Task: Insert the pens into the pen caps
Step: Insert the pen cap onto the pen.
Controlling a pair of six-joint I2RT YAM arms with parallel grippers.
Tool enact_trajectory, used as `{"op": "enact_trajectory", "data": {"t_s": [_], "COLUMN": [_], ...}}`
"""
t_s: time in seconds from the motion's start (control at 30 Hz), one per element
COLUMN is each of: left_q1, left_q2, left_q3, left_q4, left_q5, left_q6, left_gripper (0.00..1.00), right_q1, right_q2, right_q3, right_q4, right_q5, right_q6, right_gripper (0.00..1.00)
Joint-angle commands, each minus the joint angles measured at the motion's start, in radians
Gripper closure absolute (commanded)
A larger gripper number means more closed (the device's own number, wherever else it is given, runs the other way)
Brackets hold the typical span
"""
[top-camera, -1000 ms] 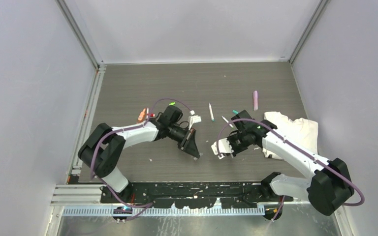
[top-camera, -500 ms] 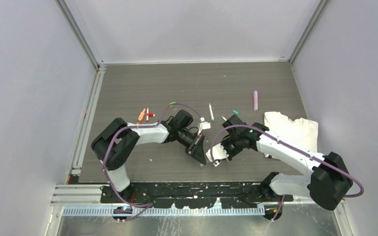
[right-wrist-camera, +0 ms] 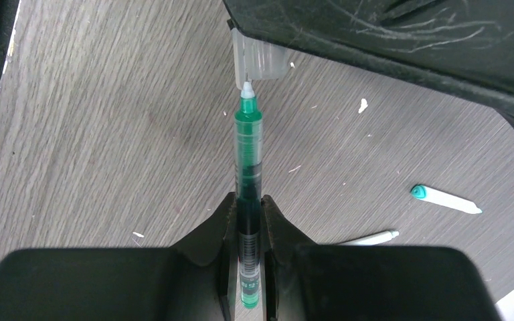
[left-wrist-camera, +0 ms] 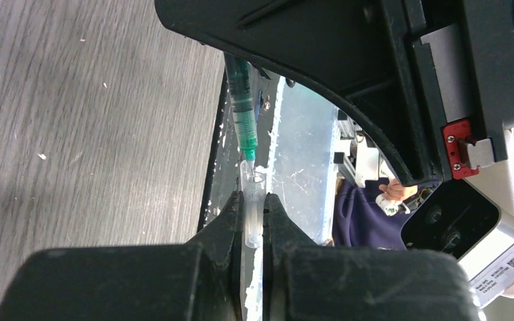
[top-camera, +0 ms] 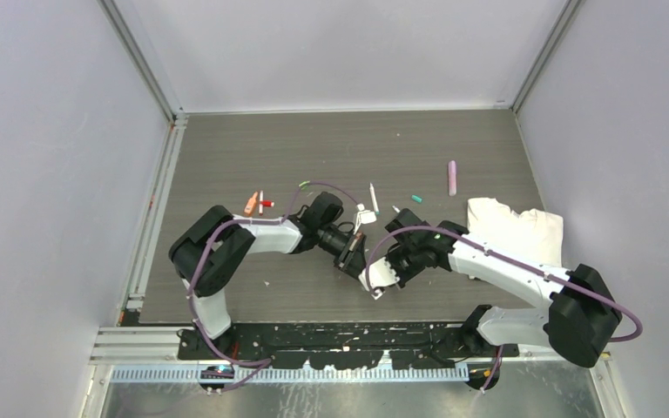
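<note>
Green pen [right-wrist-camera: 247,140] clamped in right gripper [right-wrist-camera: 248,200], tip at mouth of clear cap [left-wrist-camera: 249,180] (base hidden) pinched by left gripper [left-wrist-camera: 253,200]; both arms angled inward, meeting near-centre.

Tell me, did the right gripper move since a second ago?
Yes. Seen from above, the right gripper moved left, away from the white cloth, which stayed put, and closer to the left gripper.
</note>
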Motion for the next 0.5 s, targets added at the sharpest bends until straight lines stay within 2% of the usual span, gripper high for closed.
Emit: {"op": "enact_trajectory", "data": {"t_s": [0.0, 0.47], "left_q1": [-0.005, 0.001], "left_q2": [-0.003, -0.039], "left_q3": [0.012, 0.014], "left_q4": [0.074, -0.067], "left_q5": [0.038, 0.031], "left_q6": [-0.026, 0.072], "left_gripper": [0.99, 0.99], "right_q1": [0.009, 0.01], "right_q2": [-0.001, -0.017], "right_q3": [0.006, 0.009], "right_q4": [0.048, 0.046], "right_q5": [0.024, 0.065], "right_q6": [0.026, 0.036], "right_gripper": [0.99, 0.99]}}
